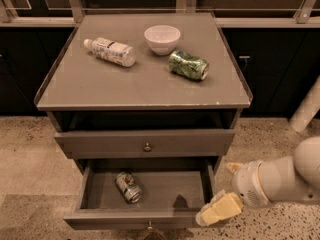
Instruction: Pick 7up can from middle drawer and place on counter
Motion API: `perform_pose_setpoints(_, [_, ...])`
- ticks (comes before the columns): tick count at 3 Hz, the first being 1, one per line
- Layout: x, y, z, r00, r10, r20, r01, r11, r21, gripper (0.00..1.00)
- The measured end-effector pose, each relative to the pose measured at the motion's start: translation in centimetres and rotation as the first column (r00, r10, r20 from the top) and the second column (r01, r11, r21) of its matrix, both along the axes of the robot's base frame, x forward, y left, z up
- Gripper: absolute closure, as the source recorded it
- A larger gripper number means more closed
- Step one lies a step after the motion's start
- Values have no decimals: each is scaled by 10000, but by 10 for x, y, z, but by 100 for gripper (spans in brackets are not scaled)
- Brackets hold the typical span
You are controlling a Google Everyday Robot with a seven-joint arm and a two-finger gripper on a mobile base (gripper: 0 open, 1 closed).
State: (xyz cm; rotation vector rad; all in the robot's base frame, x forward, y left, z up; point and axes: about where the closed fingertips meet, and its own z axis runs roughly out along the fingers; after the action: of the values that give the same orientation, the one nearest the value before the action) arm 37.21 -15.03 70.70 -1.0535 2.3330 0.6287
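Observation:
The 7up can [128,187] lies on its side in the left part of the open middle drawer [145,218], silver end toward the front. The counter [145,86] is the grey cabinet top above. My gripper [218,210] shows as pale yellow fingers at the drawer's front right corner, on a white arm coming in from the right. It is well to the right of the can and holds nothing that I can see.
On the counter lie a clear plastic bottle [111,51], a white bowl [162,39] and a dented green leafy can [188,65]. A closed grey drawer front with a round knob [147,147] sits above the open drawer. Speckled floor surrounds the cabinet.

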Motion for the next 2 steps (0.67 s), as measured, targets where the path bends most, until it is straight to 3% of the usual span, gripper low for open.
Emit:
perform_pose_setpoints(1, [13, -4, -20, 9989, -450, 134, 449, 9989, 119, 0])
perform_pose_setpoints(2, [13, -4, -18, 9988, -453, 167, 452, 9989, 90, 0])
